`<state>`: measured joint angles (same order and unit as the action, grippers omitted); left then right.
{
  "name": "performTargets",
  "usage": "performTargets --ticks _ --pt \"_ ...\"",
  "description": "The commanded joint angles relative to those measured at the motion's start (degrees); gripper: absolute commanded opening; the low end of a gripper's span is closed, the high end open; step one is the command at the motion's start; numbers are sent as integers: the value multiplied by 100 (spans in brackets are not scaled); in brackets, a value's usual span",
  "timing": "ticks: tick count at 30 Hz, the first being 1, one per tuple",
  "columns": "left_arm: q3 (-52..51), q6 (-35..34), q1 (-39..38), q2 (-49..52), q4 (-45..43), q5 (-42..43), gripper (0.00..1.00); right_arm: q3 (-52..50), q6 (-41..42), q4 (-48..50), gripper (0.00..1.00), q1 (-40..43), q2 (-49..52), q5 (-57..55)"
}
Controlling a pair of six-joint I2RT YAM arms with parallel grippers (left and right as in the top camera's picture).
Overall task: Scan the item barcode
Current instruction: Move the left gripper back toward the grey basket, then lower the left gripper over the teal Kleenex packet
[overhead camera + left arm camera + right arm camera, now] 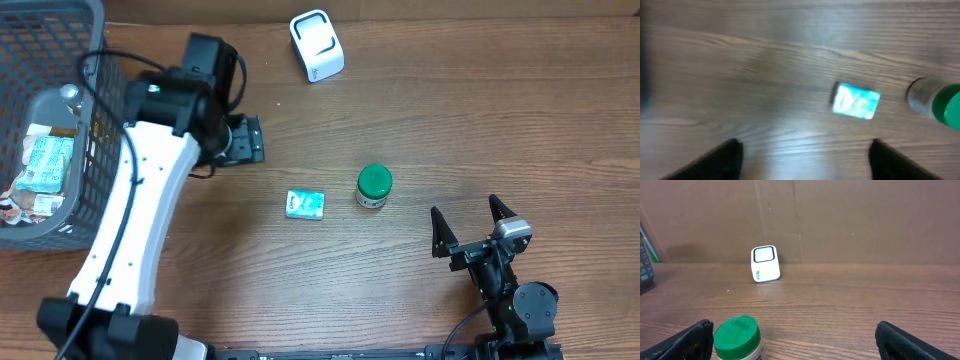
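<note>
Teal packet [305, 204] is seen flat at frame centre, left of a green-lidded jar [374, 186]; judged light and crushable, best pinched across its narrow sides. Left gripper [804, 152] and right gripper [466, 212] are spread wide, empty.

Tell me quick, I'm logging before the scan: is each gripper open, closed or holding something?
Left gripper: open, holding nothing.
Right gripper: open, holding nothing.

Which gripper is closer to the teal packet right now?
Left. The left gripper hovers just beyond the teal packet toward the robot's left, open and apart from it. The right gripper is farther off, on the other side of the green-lidded jar.
</note>
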<state>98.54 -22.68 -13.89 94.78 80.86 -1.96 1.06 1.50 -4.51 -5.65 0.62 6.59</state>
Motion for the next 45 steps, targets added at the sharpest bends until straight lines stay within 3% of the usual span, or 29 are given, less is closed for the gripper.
performTargets --ticks 1,7,19,26,27,29,45 --pt "-1021 -20 -103 57 -710 988 52 -61 -7 26 100 26 -46 -50" --pt "-2127 -26 -474 57 -1539 1272 4 -61 -7 26 100 26 -46 -50" --pt "-3357 -481 -1484 57 -2802 1257 5 -61 -7 26 100 26 -46 -50" --pt "-3630 -525 -1779 57 -3421 1209 16 -61 -7 26 100 26 -46 -50" --pt "-3679 -588 -1788 57 -3512 1191 16 -61 -7 26 100 26 -46 -50" --pt "-3775 -710 -1792 59 -3711 1185 4 -61 -7 26 100 26 -46 -50" --pt "-3812 -1062 -1803 494 -3980 874 4 -61 -7 26 100 26 -46 -50"
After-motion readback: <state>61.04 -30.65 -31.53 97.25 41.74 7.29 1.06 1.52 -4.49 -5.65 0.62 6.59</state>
